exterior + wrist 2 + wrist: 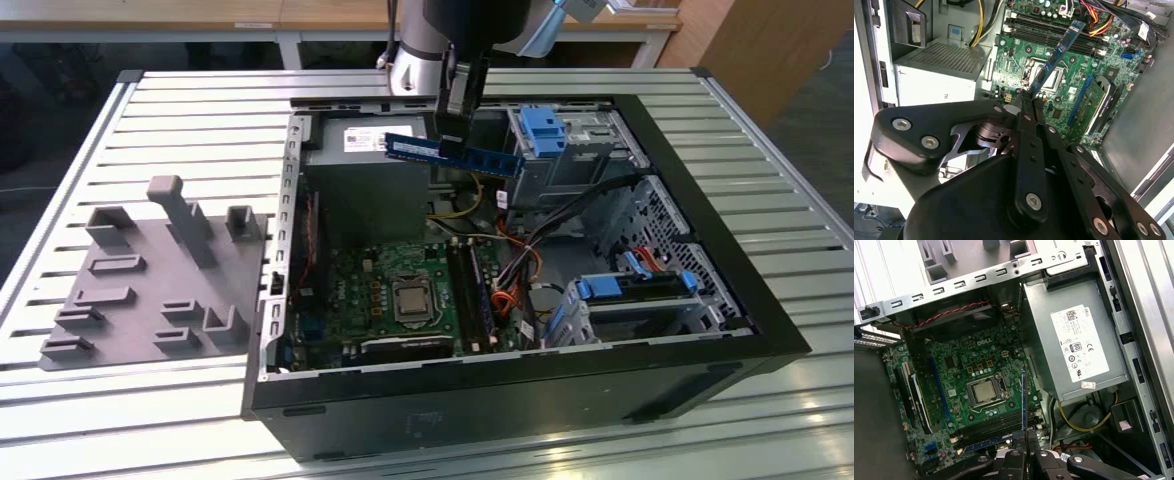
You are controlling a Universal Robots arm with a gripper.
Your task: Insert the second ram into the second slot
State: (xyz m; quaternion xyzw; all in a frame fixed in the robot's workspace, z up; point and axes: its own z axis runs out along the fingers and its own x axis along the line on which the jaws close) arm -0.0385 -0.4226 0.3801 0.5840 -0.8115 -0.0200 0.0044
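One stick in play here: the end effector (451,138) is clamped shut on the second ram (451,153), holding it in the air well above the motherboard (387,290). It sits up past the motherboard's far edge, closer to the power supply (363,165) than to the memory slots (467,290). The stick looks a bit tilted in the exterior view, one end lower than the other.

In the second wrist view the fingers (1030,107) pinch the ram (1059,50) on its flat faces. In the first wrist view the ram (1024,395) is edge-on over the motherboard (954,375).

Things I'd worry about:

- That tilt. If it goes down skewed, one corner would catch the slot (989,427) first and jam, or the stick could twist in the grip.
- Slots sit tight side by side along the motherboard's edge, so a small sideways error could mean the wrong slot. I can't tell which ones are free.
- Orange cables (514,275) lie just beside the slots and could snag.
- Can't see whether the slot latches are open; pushing against closed ones would stress the motherboard.
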